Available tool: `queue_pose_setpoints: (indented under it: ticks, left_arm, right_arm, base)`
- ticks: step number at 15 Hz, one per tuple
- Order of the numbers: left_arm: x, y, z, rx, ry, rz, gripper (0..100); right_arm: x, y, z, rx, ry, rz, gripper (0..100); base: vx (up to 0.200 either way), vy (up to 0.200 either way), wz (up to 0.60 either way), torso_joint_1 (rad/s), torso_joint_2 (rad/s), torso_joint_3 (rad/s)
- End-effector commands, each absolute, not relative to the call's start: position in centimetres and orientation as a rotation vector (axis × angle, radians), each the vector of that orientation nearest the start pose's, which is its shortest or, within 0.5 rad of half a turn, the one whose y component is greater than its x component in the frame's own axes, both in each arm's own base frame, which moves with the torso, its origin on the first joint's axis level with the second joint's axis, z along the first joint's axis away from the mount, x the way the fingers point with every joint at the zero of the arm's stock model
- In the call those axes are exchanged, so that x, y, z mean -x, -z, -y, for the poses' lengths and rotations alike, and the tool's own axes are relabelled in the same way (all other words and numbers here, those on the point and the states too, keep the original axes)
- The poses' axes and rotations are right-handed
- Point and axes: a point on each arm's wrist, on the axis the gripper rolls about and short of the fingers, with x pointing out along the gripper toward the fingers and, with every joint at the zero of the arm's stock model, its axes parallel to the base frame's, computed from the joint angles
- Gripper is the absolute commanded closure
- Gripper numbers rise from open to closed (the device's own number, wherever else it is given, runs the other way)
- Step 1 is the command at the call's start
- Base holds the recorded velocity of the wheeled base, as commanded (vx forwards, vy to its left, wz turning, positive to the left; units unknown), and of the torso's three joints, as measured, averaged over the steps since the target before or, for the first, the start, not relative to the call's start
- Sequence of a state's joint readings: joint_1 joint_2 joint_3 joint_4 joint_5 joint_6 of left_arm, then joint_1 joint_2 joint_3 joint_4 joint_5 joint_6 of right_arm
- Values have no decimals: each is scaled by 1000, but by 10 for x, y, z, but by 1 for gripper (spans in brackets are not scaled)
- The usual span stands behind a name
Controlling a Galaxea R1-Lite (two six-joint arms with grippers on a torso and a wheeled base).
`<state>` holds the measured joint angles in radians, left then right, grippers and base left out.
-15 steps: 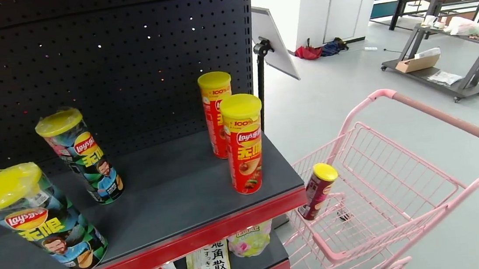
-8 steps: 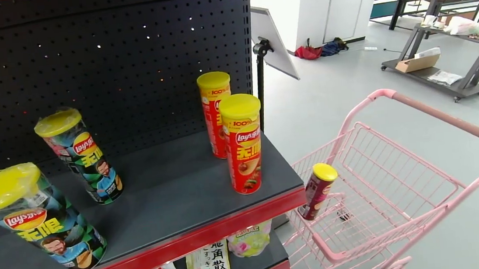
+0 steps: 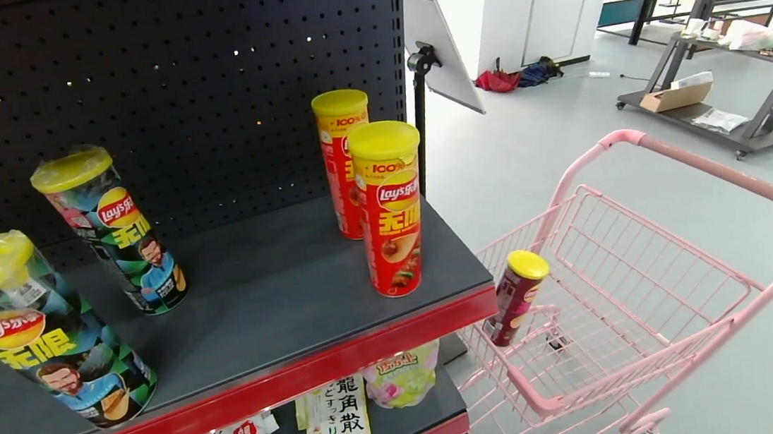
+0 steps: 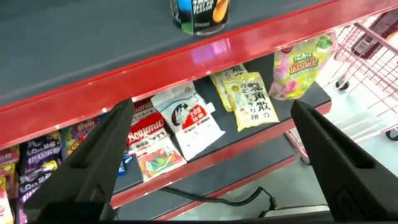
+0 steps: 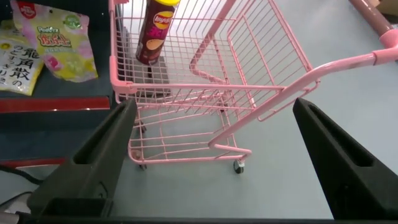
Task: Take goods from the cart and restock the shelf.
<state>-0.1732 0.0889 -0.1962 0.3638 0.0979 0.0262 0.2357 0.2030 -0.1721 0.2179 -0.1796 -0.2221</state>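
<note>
Maroon chip can [image 3: 516,297] leaning in the pink cart [image 3: 708,170] at the head view's lower right, left gripper [image 4: 211,106] spread wide facing snack bags [image 4: 186,118], right gripper [image 5: 214,102] spread wide facing the cart, red chip cans [image 3: 389,209] on the shelf [image 3: 280,291] at centre.

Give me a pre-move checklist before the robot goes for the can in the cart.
1. Goods left in the pink cart: ok, one maroon can in the corner by the shelf.
2. Can standing straight: cannot tell, it looks tilted.
3. Right gripper free: ok, open, holding nothing.
4. Left gripper free: ok, open, holding nothing.
5. Right gripper lined up on the can: not ok, the can is well apart from it.
6. Shelf space: ok, bare patch between green cans and red cans.
</note>
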Motion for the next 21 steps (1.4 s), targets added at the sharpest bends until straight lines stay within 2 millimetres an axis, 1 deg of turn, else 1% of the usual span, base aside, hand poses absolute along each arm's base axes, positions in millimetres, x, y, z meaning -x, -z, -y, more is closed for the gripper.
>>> queue_pose_setpoints:
  ticks: [1, 8, 12, 14, 15, 16, 17, 18, 19, 20, 21]
  left_arm:
    - [33, -95, -8, -61, 78, -254, 0]
    - [33, -95, -8, -61, 80, -254, 0]
    - [33, -95, -8, -61, 80, -254, 0]
    - [33, -95, -8, -61, 78, -254, 0]
    - [33, -95, -8, -61, 80, -254, 0]
    - [33, -95, -8, -62, 80, -254, 0]
    - [33, -95, -8, -62, 80, -254, 0]
    - [33, -95, -8, -62, 81, -254, 0]
    - [33, -95, -8, -62, 83, -254, 0]
    - [33, -95, -8, -62, 83, -254, 0]
    - [33, -94, -8, -62, 81, -253, 0]
  right_arm:
    - [16, -105, 8, 274, -84, -242, 0]
    - [16, -104, 8, 274, -84, -245, 0]
    - [16, -103, 8, 273, -87, -246, 0]
    - [11, -107, 7, 264, -84, -277, 0]
    - [-2, -119, 4, 249, -45, -324, 0]
    - [-13, -133, 2, 199, -44, -314, 0]
    - [-61, -165, -8, 65, -23, -331, 0]
    - [-99, -183, -14, 2, 10, -298, 0]
    - [-133, -180, -17, -13, 34, -328, 0]
    - [-162, -167, -21, -16, 21, -386, 0]
    - [-179, -157, -26, -32, -55, -422, 0]
  base:
    - [0, 0, 0, -149, 364, 227]
    - [0, 0, 0, -141, 375, 235]
    - [0, 0, 0, -182, 520, 331]
    - [0, 0, 0, -132, 410, 281]
    - [0, 0, 0, -56, 178, 129]
    - [0, 0, 0, -22, 95, 66]
    - [0, 0, 0, -17, 61, 46]
    - [0, 0, 0, 0, 0, 0]
    - [0, 0, 0, 0, 0, 0]
    - [0, 0, 0, 0, 0, 0]
    - [0, 0, 0, 0, 0, 0]
